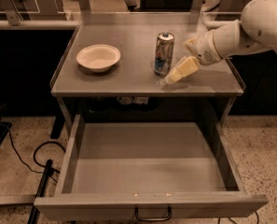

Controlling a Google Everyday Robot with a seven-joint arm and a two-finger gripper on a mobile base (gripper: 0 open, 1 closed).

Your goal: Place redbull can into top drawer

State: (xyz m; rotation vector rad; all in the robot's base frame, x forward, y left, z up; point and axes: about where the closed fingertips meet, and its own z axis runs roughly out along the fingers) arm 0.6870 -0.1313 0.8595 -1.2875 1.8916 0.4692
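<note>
The redbull can (pixel 164 53) stands upright on the grey tabletop (pixel 128 78), right of centre. My gripper (pixel 178 62) is just to the right of the can, low over the tabletop, with its cream fingers (pixel 182 69) spread and pointing left toward the can. It is open and holds nothing. The white arm reaches in from the upper right. The top drawer (pixel 147 171) is pulled fully out below the tabletop. It is empty inside, and its dark loop handle (pixel 152 215) is on the front.
A shallow cream bowl (pixel 98 57) sits on the left part of the tabletop. Black cables (pixel 33 160) lie on the speckled floor left of the drawer. Dark cabinets flank the table on both sides.
</note>
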